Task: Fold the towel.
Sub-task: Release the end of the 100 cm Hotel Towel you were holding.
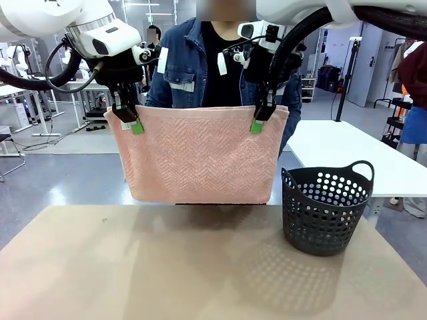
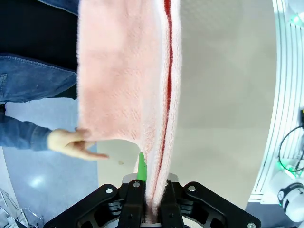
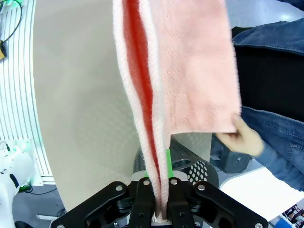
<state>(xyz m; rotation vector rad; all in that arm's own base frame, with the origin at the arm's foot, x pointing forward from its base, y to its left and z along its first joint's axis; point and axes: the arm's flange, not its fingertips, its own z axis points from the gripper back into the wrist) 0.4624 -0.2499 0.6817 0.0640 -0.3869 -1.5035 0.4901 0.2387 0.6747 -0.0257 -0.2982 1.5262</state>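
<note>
Pink towel (image 1: 197, 157) hangs from both end effectors (image 1: 131, 123) (image 1: 259, 122), held high.

arms (image 1: 100, 33) white | cables (image 1: 293, 37) black | hands (image 1: 131, 124) black, green pads

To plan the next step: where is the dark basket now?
In the front view the basket stands on the table, at its right side, below and right of the hanging towel.

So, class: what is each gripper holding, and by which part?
The towel, by its top edge: left gripper shut near one upper corner, right gripper near the other.
</note>
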